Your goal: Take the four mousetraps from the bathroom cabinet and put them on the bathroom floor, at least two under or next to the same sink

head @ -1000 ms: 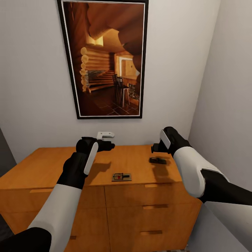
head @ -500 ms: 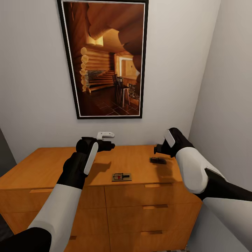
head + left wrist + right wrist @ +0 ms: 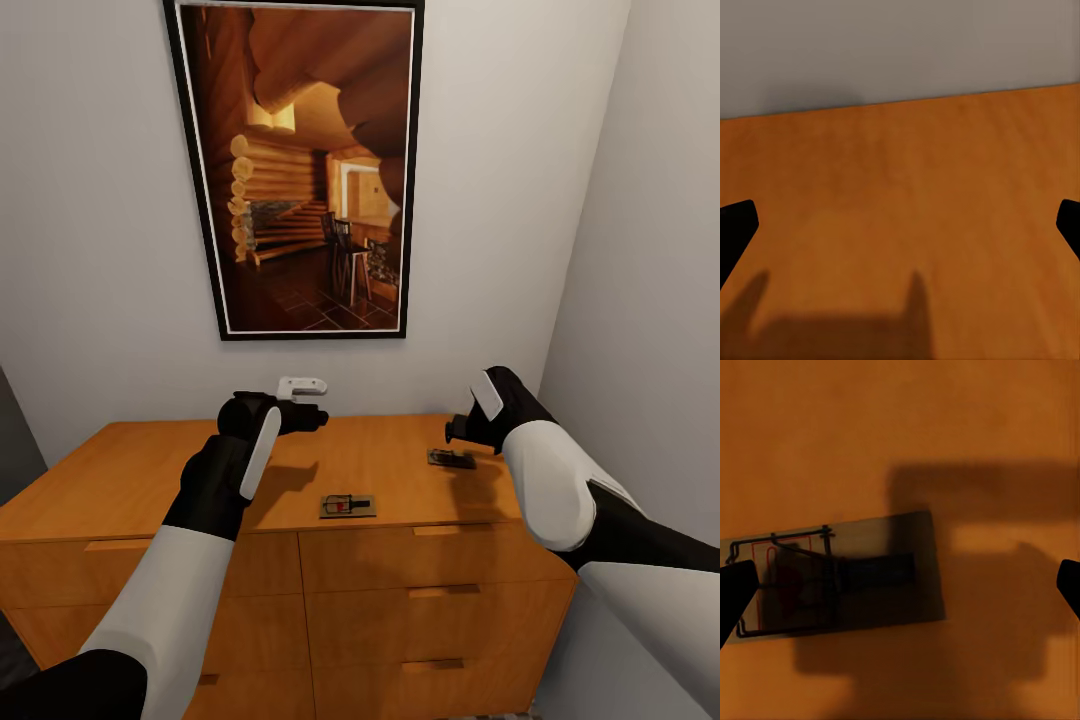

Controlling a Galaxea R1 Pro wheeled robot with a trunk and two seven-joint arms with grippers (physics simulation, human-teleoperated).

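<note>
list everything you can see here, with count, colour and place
mousetraps: 2, tan; one near the cabinet top's front edge, one further right under the right tool
cabinet: 1, orange-brown, against the wall
picture: 1, black frame, on the wall above the cabinet
white object: 1, on the left tool
walls: pale grey
left tool: black, open, over bare cabinet top
right tool: black, open, above a mousetrap

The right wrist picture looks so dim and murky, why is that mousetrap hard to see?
In the right wrist view, the mousetrap lies in the gripper's own blocky shadow on the cabinet top, dulling its board and red spot; in the head view, the right gripper hangs just above that trap, while the other mousetrap sits lit and crisp.
</note>
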